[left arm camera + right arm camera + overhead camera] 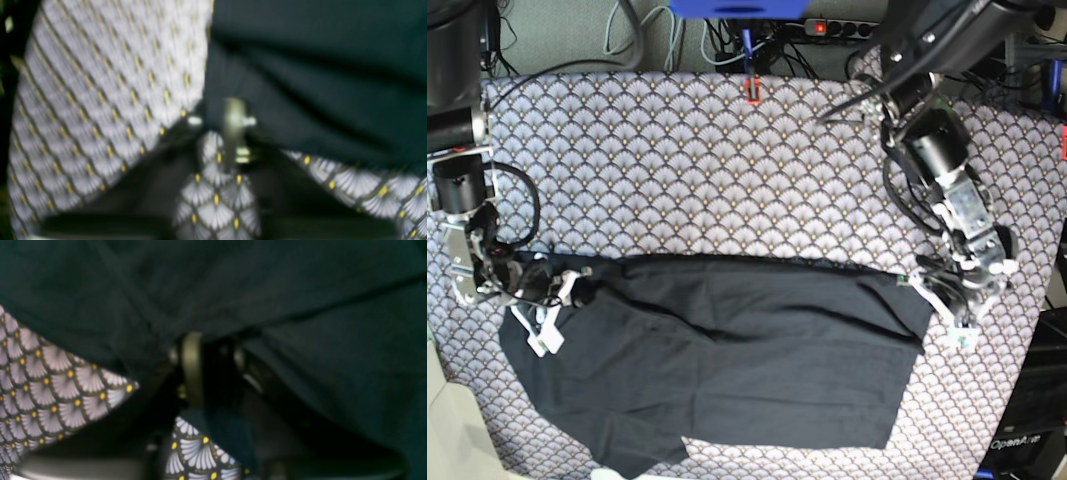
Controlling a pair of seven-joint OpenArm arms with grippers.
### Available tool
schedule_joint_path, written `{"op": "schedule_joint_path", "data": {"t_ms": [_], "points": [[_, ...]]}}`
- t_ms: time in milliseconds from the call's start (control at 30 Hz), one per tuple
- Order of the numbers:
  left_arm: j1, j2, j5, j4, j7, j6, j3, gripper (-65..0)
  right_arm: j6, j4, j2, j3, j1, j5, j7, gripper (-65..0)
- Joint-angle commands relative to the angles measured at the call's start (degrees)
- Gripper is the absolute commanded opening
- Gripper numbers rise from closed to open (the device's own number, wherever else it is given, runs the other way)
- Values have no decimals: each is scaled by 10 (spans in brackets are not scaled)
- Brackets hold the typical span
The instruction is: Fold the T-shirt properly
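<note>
T-shirt (727,360) lies spread, wrinkled, on the near half of the fan-patterned tablecloth (687,170) | right gripper (562,290) closing above its far corner cloth | left gripper (942,290) at the opposite far corner, fingers closing above the edge (blurred) | cables (727,35) and power strip (832,27) beyond the table

A grey fan-patterned tablecloth (697,160) covered the table. The black T-shirt (727,360) lay spread flat on its near half, rumpled.
</note>
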Motion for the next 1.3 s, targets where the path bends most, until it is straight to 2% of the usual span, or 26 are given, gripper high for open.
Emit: {"op": "schedule_joint_path", "data": {"t_ms": [0,567,700,767,867,967,1033,1100,1167,1267], "points": [[-27,1,-7,4,-19,0,6,-650,0,9,0,3,21,13,19,-619],[0,4,-11,0,-22,0,6,-650,0,26,-2,0,-20,12,13,-631],[14,6,-11,12,-17,0,6,-650,0,52,-20,-1,-20,10,36,-631],[22,16,-6,30,-16,0,6,-650,0,49,-40,-1,7,-12,69,-631],[50,17,-6,79,3,-1,7,-650,0,48,-79,-4,61,-91,108,-632],[79,18,-11,148,53,-2,7,-650,0,49,-110,-1,118,-166,122,-636],[95,18,-12,182,68,-2,7,-650,0,50,-119,1,149,-187,121,-637],[112,18,-12,210,70,-2,7,-650,0,52,-120,15,167,-194,114,-637],[131,18,-12,233,73,-2,7,-650,0,52,-115,35,171,-195,83,-637],[153,21,-12,251,70,-5,7,-650,0,80,-88,61,143,-193,47,-637]]}}
